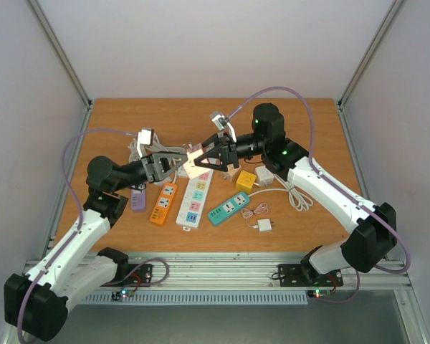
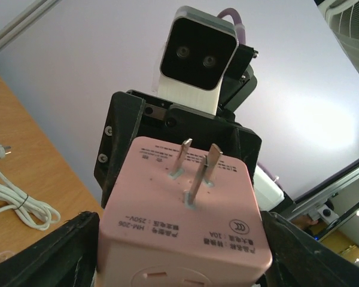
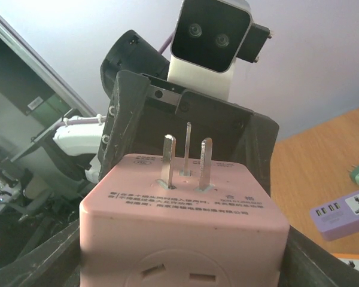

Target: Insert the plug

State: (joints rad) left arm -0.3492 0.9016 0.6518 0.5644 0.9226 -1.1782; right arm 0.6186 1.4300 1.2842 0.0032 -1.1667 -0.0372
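A pink cube adapter plug (image 1: 196,163) with three metal prongs hangs in the air over the table's middle, between both grippers. My left gripper (image 1: 183,162) comes at it from the left and my right gripper (image 1: 205,159) from the right. In the left wrist view the adapter (image 2: 185,221) fills the space between my left fingers (image 2: 78,245), prongs up, with the right gripper (image 2: 179,119) just behind it. In the right wrist view the adapter (image 3: 179,221) sits between my right fingers (image 3: 323,263), with the left gripper (image 3: 185,113) flanking its far side. Only the right is shut on it.
Below lie a white power strip (image 1: 196,197), an orange strip (image 1: 163,204), a teal strip (image 1: 229,208), a purple strip (image 1: 138,199), a yellow cube adapter (image 1: 246,179), a white charger (image 1: 264,226) and a coiled white cable (image 1: 295,195).
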